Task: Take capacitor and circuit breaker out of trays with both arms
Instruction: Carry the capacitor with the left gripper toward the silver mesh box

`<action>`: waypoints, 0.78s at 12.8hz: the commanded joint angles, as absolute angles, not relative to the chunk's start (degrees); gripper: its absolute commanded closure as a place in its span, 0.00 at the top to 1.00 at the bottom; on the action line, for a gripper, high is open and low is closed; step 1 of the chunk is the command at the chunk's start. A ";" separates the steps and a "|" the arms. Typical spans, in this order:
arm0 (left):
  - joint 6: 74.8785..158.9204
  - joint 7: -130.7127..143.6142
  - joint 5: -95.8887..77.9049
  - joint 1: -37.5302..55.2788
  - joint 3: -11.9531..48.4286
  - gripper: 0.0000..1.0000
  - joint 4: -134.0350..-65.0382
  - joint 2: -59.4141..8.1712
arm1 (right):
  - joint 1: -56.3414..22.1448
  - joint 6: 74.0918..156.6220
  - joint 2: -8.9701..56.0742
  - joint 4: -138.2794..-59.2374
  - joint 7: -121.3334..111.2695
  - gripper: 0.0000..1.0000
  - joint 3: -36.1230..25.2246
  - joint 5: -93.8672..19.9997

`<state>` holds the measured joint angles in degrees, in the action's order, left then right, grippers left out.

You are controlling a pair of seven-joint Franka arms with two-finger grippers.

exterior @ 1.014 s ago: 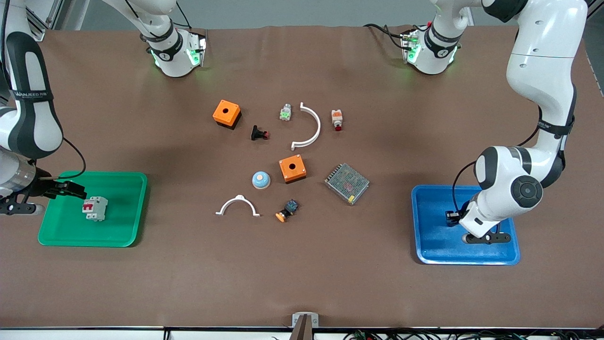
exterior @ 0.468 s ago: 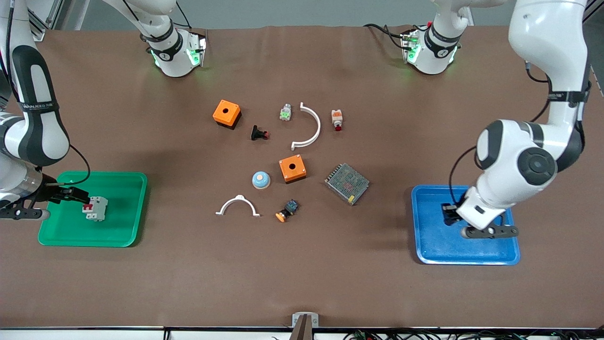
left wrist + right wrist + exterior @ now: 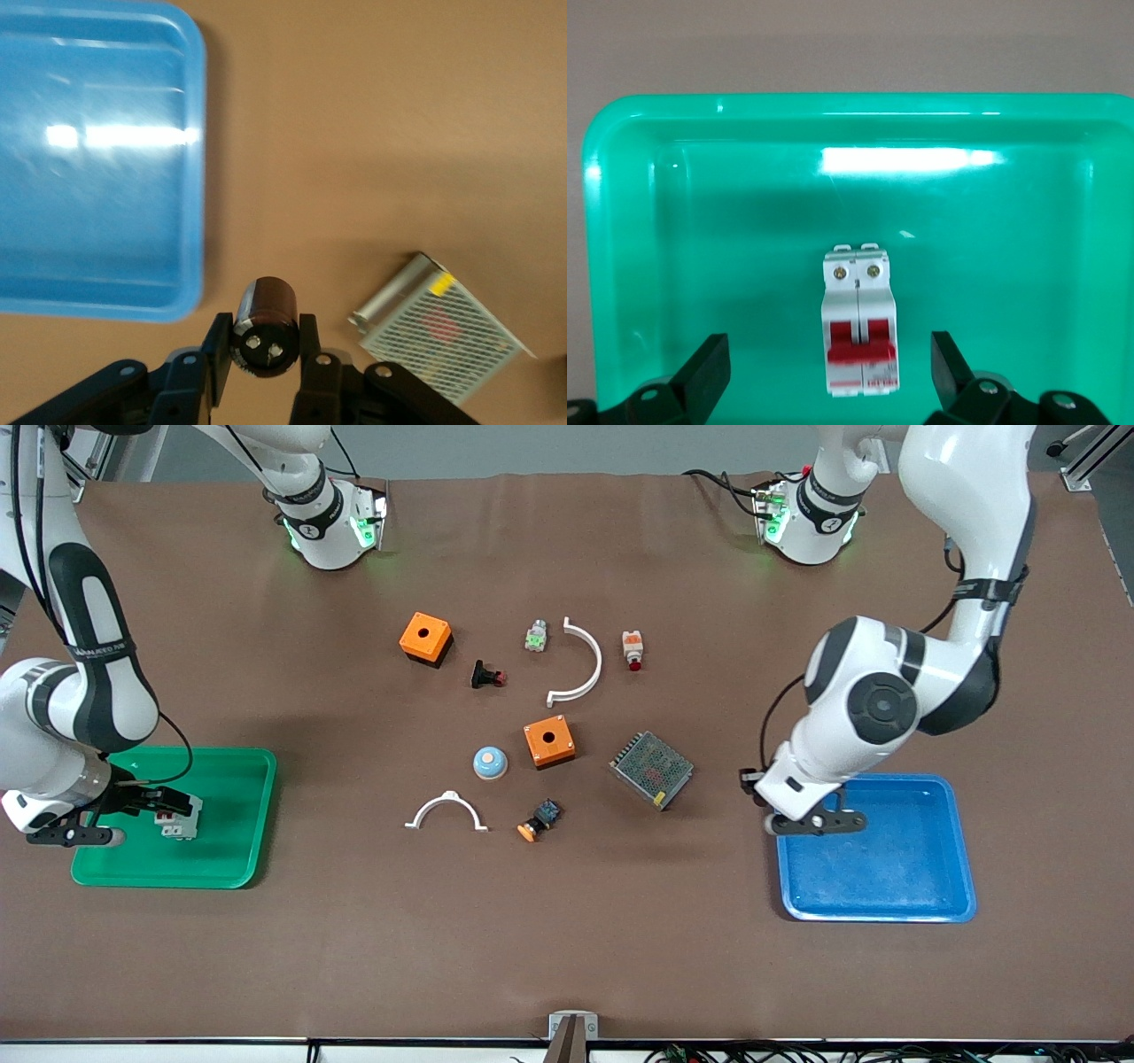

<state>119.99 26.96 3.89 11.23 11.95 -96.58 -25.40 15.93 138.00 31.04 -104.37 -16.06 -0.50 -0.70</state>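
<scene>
Left gripper (image 3: 266, 354): my fingers clamp capacitor (image 3: 264, 326), now lifted clear of blue tray (image 3: 886, 868), over surface at its edge. Right gripper (image 3: 828, 372): fingers spread wide, moved astride circuit breaker (image 3: 860, 321) in green tray (image 3: 673, 221).

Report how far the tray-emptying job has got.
Done: the capacitor is out of the blue tray, clamped in the left end effector over bare table. In hand: the right end effector is open around the circuit breaker. Left: grip it, lift it from the green tray, set both down.
</scene>
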 commanded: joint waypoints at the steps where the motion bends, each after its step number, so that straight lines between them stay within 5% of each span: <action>1: 119.88 36.87 4.92 15.80 12.92 0.00 -98.87 -24.87 | 16.43 139.48 33.74 -102.57 -17.83 1.00 -0.09 -0.17; 7: 128.14 59.65 4.31 26.71 13.53 0.00 -101.60 -27.86 | 16.96 140.45 35.33 -102.74 -18.63 0.96 -0.09 -0.26; 8: 128.84 62.03 4.22 28.98 13.97 0.00 -102.47 -28.30 | 16.96 140.36 35.33 -102.74 -18.72 0.90 -0.09 -0.18; 10: 132.52 66.86 4.22 31.19 14.06 0.00 -105.71 -29.62 | 16.96 139.84 35.33 -102.74 -20.29 0.57 -0.09 -0.18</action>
<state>129.15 62.98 3.88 29.86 14.04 -102.51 -29.41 16.04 140.47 34.80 -103.90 -18.49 -0.71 -0.70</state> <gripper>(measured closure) 0.656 0.198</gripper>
